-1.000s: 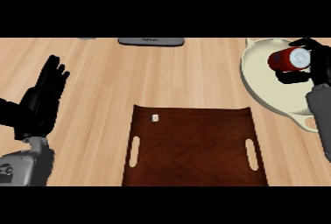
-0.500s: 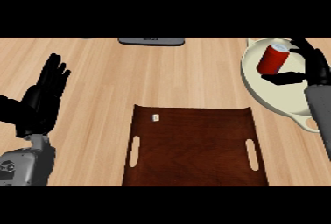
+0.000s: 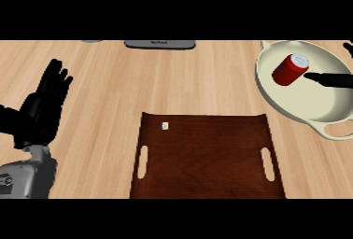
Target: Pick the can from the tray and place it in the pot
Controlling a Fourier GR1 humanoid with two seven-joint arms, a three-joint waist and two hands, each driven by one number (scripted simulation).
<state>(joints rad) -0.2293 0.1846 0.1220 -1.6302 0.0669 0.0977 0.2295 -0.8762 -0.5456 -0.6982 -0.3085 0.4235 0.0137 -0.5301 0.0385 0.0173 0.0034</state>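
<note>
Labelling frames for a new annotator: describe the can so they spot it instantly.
Find the cream pot at the counter's far right edge. The can lies tilted inside it, beside a finger of the right hand. It is the only red thing in view, with a silver top.

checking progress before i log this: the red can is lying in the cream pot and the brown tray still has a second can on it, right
Not quite. The red can does lie in the cream pot, but the brown tray holds no second can; only a small white tag-like speck shows near its upper left corner. The head view shows this.
</note>
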